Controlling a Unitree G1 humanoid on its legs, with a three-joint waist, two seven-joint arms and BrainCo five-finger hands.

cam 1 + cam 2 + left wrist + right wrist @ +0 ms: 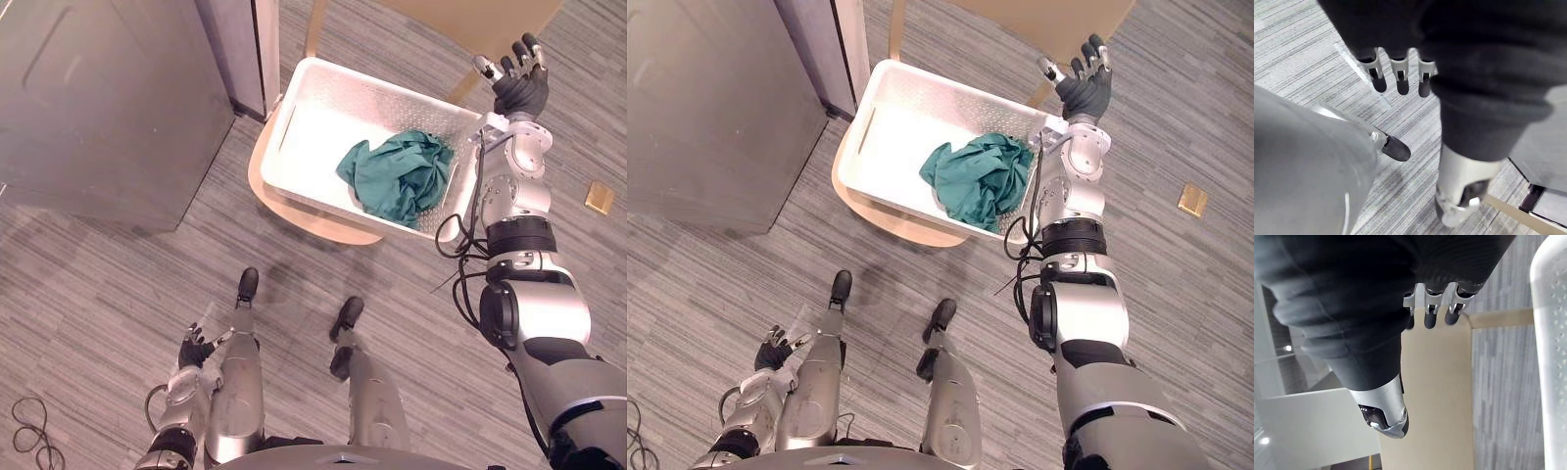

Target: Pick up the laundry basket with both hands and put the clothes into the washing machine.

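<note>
Laundry basket [315,132] has your spread, empty right hand [519,86] just beyond its right short end; your left hand [194,349], fingers loose, hangs well short of it.

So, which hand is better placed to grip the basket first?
Right. The right hand is raised close to the right edge of the basket, fingers open. The left hand hangs low, far from the basket.

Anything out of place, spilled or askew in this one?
Nothing spilled or damaged. The white perforated plastic laundry basket overhangs the small round light-wood stool beneath it, and the crumpled green garment is bunched toward the end near the open right hand. The left hand hangs low, open.
</note>
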